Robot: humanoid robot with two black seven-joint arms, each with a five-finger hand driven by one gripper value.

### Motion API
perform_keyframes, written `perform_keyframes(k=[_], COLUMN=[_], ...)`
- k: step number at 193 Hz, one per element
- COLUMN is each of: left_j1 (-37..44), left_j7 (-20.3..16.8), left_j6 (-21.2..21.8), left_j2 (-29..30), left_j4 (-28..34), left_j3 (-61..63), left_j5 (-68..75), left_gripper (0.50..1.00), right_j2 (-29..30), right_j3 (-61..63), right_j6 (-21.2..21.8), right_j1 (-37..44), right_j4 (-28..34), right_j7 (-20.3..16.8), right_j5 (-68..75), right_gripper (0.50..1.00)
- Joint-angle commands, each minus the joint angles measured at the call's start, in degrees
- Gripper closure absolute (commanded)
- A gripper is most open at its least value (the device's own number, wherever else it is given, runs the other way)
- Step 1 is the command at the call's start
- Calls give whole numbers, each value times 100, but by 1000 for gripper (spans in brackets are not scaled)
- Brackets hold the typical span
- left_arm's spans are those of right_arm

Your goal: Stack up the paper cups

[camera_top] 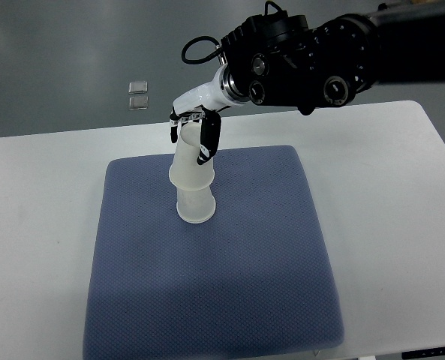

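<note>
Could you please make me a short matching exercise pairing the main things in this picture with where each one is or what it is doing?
Things:
1. Upper white paper cup
2. Lower white paper cup
3. Blue textured mat
4. Right hand

States:
A. Lies flat on the white table
B. Upside down, rim on the mat
C. Fingers closed around a cup
D. Sits over another cup, held from above

Pairs: 1-D, 2-B, 3-A, 4-C

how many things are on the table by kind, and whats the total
paper cups: 2, an upper cup that the right hand grips, set over a lower cup
blue mat: 1
total: 3
</note>
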Motion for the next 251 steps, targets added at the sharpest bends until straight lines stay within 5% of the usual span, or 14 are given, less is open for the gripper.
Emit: perform_keyframes(k=[1,86,147,207,251], left_j1=[8,61,70,70,61], left_j7=[0,0,0,0,0], left_j6=[2,-7,-7,-7,2], left_j2=[0,0,0,0,0], left_j4=[-2,-2,-2,-2,15], left_j3=[0,0,9,9,0], left_j5=[-1,8,-1,-1,-1], left_gripper=[500,500,500,500,500], right_j2=[0,0,-264,-1433,-1697], right_j3=[0,53,247,2970,4798], right_j6=[-52,-157,-755,-1045,-1062], right_j1=[-45,-97,-308,-2100,-3691], right_j4=[7,34,-388,-1126,-1434], right_j7=[1,1,19,63,98], right_j5=[0,9,1134,1661,2074], right_gripper=[715,715,715,715,713])
